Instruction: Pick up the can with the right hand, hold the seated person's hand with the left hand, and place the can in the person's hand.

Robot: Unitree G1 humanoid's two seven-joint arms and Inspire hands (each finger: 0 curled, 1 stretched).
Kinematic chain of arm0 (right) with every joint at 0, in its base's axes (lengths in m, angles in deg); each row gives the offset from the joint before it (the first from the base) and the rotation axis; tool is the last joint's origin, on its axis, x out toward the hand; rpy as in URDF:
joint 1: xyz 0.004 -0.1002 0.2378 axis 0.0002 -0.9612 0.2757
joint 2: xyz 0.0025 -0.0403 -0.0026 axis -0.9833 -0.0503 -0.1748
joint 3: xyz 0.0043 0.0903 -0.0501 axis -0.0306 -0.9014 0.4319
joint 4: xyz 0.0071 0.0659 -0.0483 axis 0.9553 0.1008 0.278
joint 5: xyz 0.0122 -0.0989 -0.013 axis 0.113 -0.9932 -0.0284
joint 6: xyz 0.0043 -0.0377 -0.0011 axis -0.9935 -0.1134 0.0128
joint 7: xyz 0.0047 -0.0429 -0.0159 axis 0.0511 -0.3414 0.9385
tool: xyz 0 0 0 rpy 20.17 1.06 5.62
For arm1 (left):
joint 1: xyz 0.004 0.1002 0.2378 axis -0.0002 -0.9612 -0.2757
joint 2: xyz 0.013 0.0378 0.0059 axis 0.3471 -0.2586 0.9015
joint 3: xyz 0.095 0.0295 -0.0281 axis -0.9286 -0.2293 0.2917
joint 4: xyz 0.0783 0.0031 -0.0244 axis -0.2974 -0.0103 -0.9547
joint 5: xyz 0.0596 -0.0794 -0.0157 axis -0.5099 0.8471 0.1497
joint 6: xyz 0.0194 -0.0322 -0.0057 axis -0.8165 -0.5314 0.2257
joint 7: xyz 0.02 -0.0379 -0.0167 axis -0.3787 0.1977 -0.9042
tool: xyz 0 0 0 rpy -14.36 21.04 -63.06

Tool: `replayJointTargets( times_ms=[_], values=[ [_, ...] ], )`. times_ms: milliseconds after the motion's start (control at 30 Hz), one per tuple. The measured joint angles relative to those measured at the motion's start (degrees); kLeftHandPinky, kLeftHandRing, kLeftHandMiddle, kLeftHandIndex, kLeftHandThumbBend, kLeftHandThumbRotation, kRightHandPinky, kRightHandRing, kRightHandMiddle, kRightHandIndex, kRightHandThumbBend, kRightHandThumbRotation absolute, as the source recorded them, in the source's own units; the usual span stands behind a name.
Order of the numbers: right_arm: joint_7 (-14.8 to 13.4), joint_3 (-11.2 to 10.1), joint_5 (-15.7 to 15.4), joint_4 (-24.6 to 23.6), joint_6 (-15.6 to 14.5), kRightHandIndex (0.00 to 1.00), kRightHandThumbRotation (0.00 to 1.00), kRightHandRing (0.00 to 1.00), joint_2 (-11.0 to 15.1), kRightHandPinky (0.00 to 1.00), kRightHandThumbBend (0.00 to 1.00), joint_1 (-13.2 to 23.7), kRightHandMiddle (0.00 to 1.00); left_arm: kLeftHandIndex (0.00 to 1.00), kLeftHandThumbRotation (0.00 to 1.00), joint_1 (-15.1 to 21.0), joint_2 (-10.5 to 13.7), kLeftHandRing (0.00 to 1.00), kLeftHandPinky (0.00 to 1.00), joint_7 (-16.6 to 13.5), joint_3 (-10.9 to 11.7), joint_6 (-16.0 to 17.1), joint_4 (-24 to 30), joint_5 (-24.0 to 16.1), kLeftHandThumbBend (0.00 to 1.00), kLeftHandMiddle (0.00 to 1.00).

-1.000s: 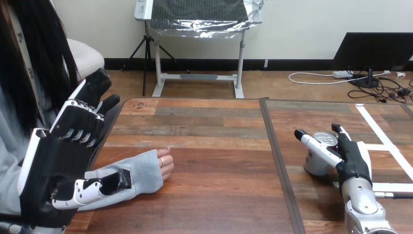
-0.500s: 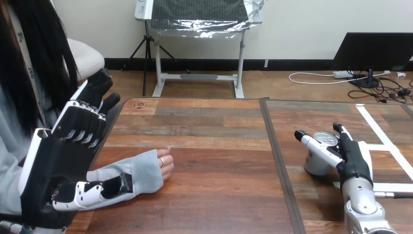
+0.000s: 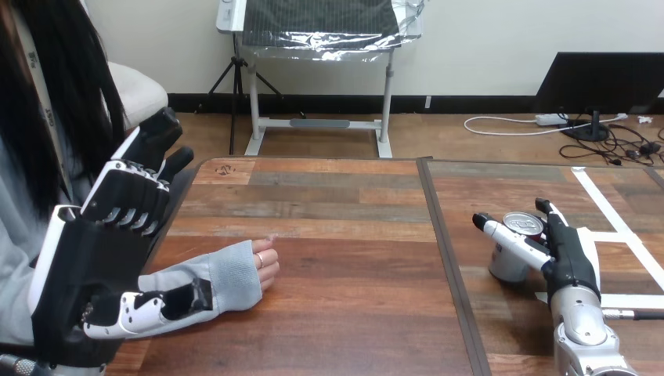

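A silver can (image 3: 507,263) stands upright on the right part of the table. My right hand (image 3: 568,262) is right beside it, open, with the thumb stretched across the can's front and the fingers straight along its far right side. The person's hand (image 3: 267,265), in a grey sleeve, lies on the table at the left with its fingers loosely curled. My left hand (image 3: 94,258) hangs over the person's forearm, open, its fingers pointing up and away. Its thumb lies across the sleeve near the wrist, and I cannot tell whether it touches.
The wooden table (image 3: 344,313) has a dark seam (image 3: 446,258) running front to back between the person's hand and the can. White tape lines (image 3: 618,223) mark the surface just right of the can. The person sits at the left edge.
My right thumb has settled slightly lower against the can's front. My left hand wavered a little and is back where it was. The can and the person's hand have not moved.
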Motion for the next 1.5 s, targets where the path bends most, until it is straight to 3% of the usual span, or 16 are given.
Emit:
replayJointTargets(
  times_ms=[200, 467, 700, 1133, 1500],
  values=[
    [0.05, -0.17, 0.06, 0.00, 0.17, 0.94, 0.36, 0.87, -0.01, 0.76, 1.00, -0.12, 0.91, 0.93, 0.34, -0.01, 0.00, 0.99, 0.94, -0.37, 0.00, -0.23, 0.01, -0.05, 1.00, 0.98],
    [0.01, -0.38, 0.07, 0.00, 0.17, 0.93, 0.28, 0.87, -0.04, 0.76, 1.00, -0.19, 0.90, 0.96, 0.35, 0.00, 0.58, 1.00, 0.94, 1.85, 0.24, 2.70, -0.84, -0.43, 1.00, 1.00],
    [-0.10, -0.51, 0.08, 0.00, 0.18, 0.92, 0.22, 0.85, -0.06, 0.76, 0.99, -0.25, 0.89, 0.96, 0.32, 0.00, 0.81, 1.00, 0.97, 3.89, 0.27, 2.01, -1.00, 1.23, 1.00, 1.00],
    [-0.74, -0.95, 0.53, -0.01, 0.86, 0.88, 0.06, 0.83, -0.42, 0.75, 0.94, -0.51, 0.87, 0.95, 0.33, -0.03, 0.78, 1.00, 0.95, 3.79, 0.52, 1.88, -1.02, 0.77, 1.00, 1.00],
    [-1.46, -1.03, 1.17, -0.01, 1.03, 0.82, 0.00, 0.75, -0.49, 0.68, 0.90, -0.65, 0.80, 0.96, 0.33, -0.03, 0.78, 1.00, 0.95, 3.98, 0.66, 1.88, -1.02, 0.81, 1.00, 1.00]
  ],
)
